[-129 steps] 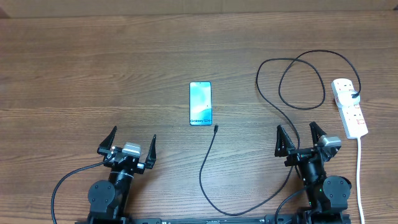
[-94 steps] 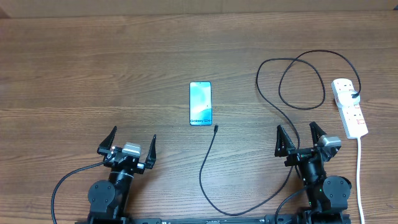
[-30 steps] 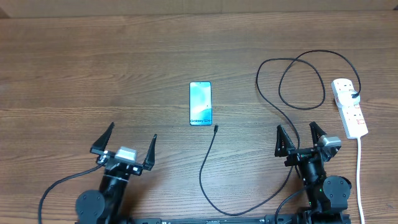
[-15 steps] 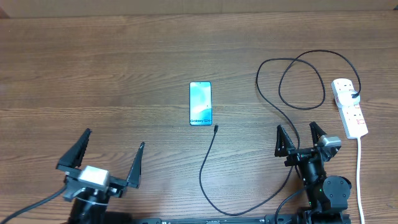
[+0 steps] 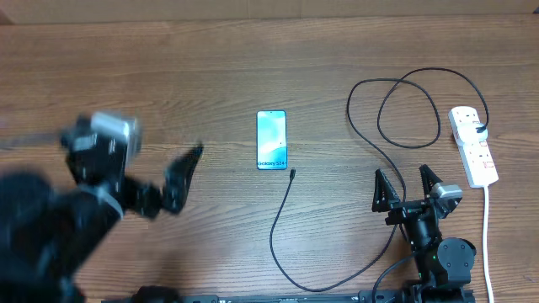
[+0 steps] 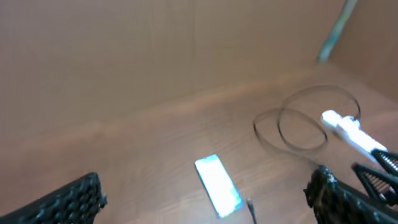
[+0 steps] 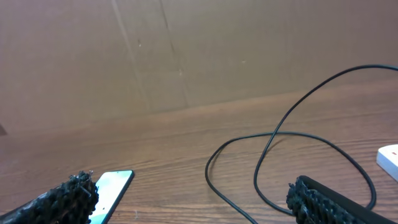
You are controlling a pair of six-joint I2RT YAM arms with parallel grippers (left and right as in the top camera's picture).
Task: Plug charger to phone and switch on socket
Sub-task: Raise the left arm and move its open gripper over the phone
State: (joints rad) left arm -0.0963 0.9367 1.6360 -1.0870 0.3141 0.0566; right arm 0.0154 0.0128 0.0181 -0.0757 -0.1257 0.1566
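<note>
The phone (image 5: 271, 140) lies face up mid-table, its screen lit light blue, and shows in the left wrist view (image 6: 217, 185) and the right wrist view (image 7: 112, 186) too. The charger (image 5: 282, 220) is a thin black cable; its connector tip (image 5: 292, 172) rests just below the phone's right corner. Its far end loops (image 5: 408, 109) to the white socket (image 5: 473, 146) at the right edge. My left gripper (image 5: 168, 181) is raised, blurred and open, left of the phone. My right gripper (image 5: 402, 181) stands open and empty near the front, left of the socket.
A brown cardboard wall (image 7: 186, 56) stands along the table's far edge. The socket's white lead (image 5: 488, 227) runs toward the front edge, right of my right arm. The charger's loops (image 7: 273, 134) lie ahead of my right gripper.
My left arm has lifted from the front edge and swung up and away across the left of the table, blurred in motion. The right arm, phone, charger and socket have not moved.
</note>
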